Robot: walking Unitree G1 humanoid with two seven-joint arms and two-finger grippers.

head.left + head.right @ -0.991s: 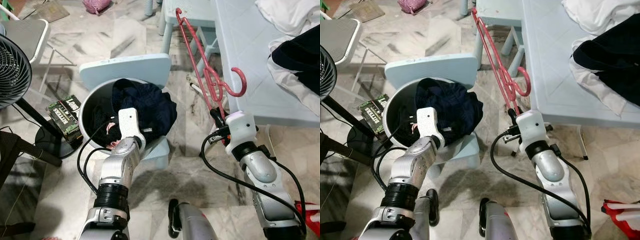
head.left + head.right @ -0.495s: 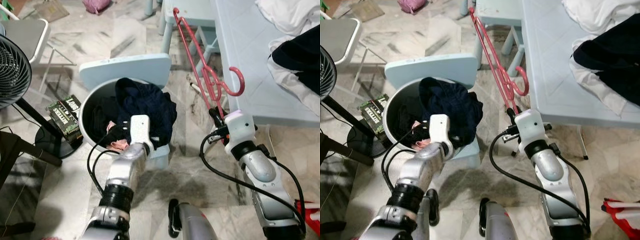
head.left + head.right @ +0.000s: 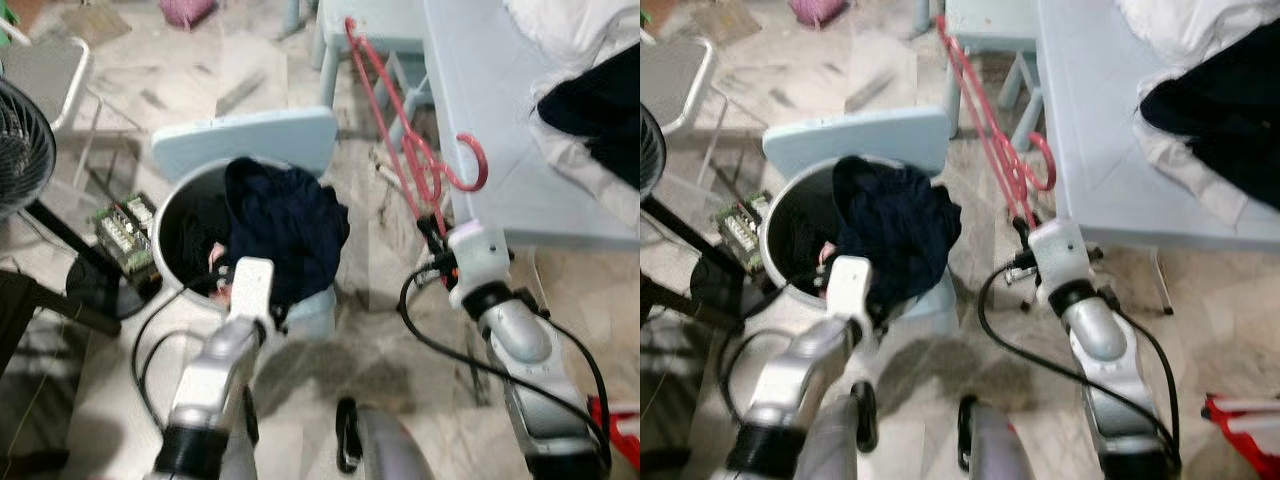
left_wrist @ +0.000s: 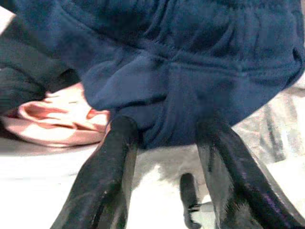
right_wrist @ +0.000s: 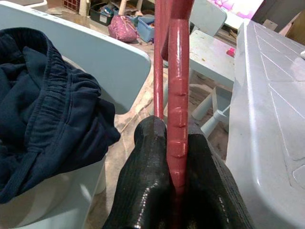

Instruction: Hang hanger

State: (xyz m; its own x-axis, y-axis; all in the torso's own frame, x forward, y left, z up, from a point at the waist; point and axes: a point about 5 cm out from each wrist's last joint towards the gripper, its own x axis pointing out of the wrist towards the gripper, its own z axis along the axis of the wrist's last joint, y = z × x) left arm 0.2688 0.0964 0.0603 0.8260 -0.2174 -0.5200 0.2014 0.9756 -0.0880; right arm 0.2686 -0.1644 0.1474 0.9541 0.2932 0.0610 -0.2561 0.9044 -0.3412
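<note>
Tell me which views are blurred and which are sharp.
Both eye views are soft with motion blur, worst on the left arm's gripper by the basket; left wrist view is slightly soft; right wrist view is sharp on the red hanger.

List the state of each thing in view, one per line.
Hanger: held up over the floor, clamped at one end, hook toward the table.
Right gripper: shut on the hanger.
Left gripper: open, at the dark garment.
Dark garment: bunched in the bucket, draped over its rim.
Bucket: upright, full of clothes.
Table: clothes piled on it.
</note>
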